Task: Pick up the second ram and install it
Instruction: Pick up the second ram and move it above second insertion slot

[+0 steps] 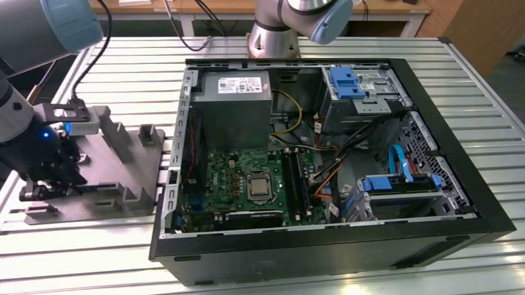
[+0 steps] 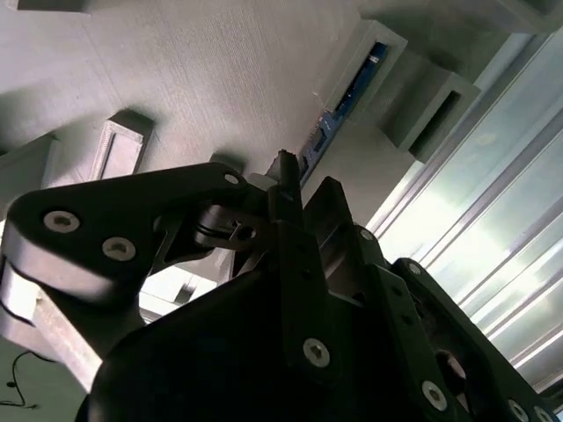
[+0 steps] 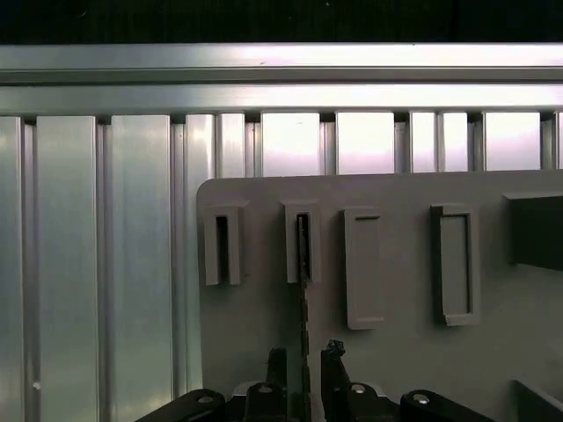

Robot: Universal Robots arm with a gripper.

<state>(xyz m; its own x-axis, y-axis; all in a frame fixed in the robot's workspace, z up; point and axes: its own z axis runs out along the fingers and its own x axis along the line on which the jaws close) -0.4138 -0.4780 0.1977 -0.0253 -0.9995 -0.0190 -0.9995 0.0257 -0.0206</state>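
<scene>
- An open black case point(image 1: 328, 258) lies on the slatted bench point(image 1: 123, 55), taking up the middle of the exterior view and its 3 o'clock side.
- Inside the case, a grey power supply point(image 1: 238, 114) sits toward 11 o'clock and a green motherboard point(image 1: 230, 178) toward 7 o'clock. Two drive cages with blue parts are seen at 1 o'clock point(image 1: 357, 86) and 4 o'clock point(image 1: 402, 190).
- A grey plate point(image 1: 115, 166) with raised pockets lies on the bench at the case's 9 o'clock.
- The gripper point(image 1: 49, 181) is lowered over the end of the plate farthest from the case, at about 8 o'clock in the exterior view.
- In both wrist views the ram point(image 3: 303, 281) point(image 2: 347, 97) is held on its long edge in one narrow pocket point(image 3: 302, 220) of the plate point(image 3: 246, 334).
- The near end of the ram is bracketed by the gripper point(image 3: 304, 359) point(image 2: 308, 180), with one of the fingers point(image 3: 277, 360) on each flat face.
- A slim gap is seen on both sides of the ram, so the fingers are spread and nothing is clamped.
- In the first wrist view the ram is seen edge-on as a thin dark line. Its long axis runs flat along the plate from the pocket straight to the gap between the fingers.
- In the second wrist view part of its blue-green face is seen, with the far end set in the pocket.
</scene>
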